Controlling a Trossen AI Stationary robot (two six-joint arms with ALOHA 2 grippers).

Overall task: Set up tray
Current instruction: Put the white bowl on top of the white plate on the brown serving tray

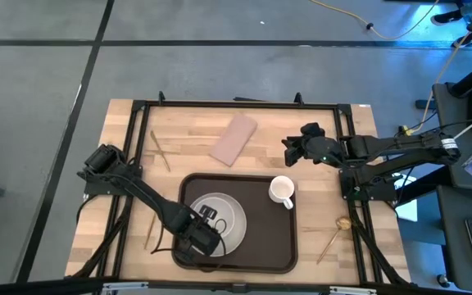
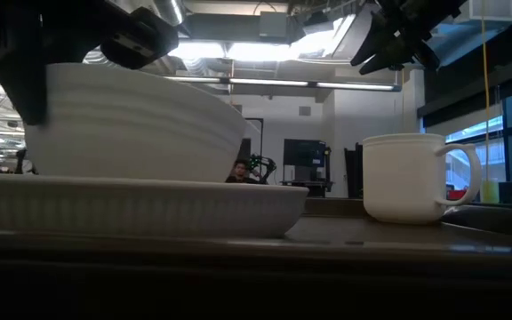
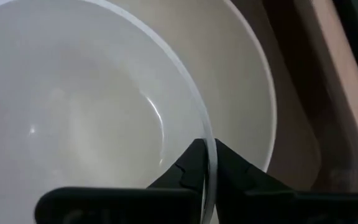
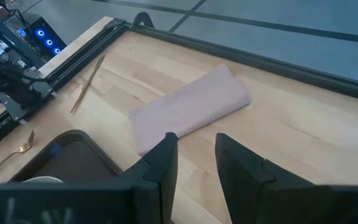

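The dark brown tray (image 1: 256, 246) lies at the table's near middle. On its left part a white plate (image 1: 238, 220) carries a white bowl (image 2: 132, 120), which rests by its base on the plate (image 2: 140, 206). My left gripper (image 1: 206, 220) is shut on the bowl's rim. A white mug (image 1: 282, 191) stands upright on the tray's far right part. My right gripper (image 1: 289, 152) is open and empty, above the table beyond the mug, just right of a pinkish-tan napkin (image 1: 234, 138) that lies flat on the table. My left gripper (image 3: 208, 163) holds the bowl by its rim (image 3: 211, 134), one finger (image 3: 188, 171) inside the bowl and one (image 3: 235, 171) outside it. The fingers come from above, slanting in from the table's left. The bowl stands upright on the plate (image 3: 247, 81).
Gold cutlery lies on the table: one piece (image 1: 161, 151) left of the napkin, one (image 1: 148, 233) left of the tray, one (image 1: 334, 236) right of the tray. A black frame (image 1: 236, 105) runs round the table's far and side edges.
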